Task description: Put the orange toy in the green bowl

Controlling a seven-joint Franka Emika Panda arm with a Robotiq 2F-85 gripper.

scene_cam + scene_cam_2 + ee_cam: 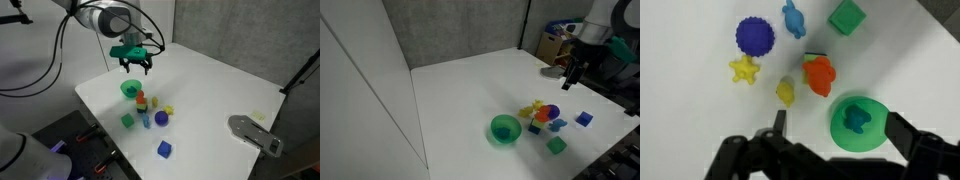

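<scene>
The orange toy [820,75] lies on a small stack of blocks beside the green bowl [860,122]: a yellow-green one over a dark one. Both show in both exterior views, the toy [141,100] [542,112] and the bowl [130,88] [504,129]. A small teal toy [856,119] lies inside the bowl. My gripper [840,128] is open and empty, and hovers well above the table [133,64] [572,78]. In the wrist view its fingers frame the bowl, with the orange toy just beyond them.
Around the orange toy lie a purple spiky ball [755,36], a yellow star [744,69], a yellow toy [786,92], a blue toy [793,18] and a green cube [847,16]. A blue cube [164,149] sits apart near the table's edge. A grey device [255,134] lies at a corner.
</scene>
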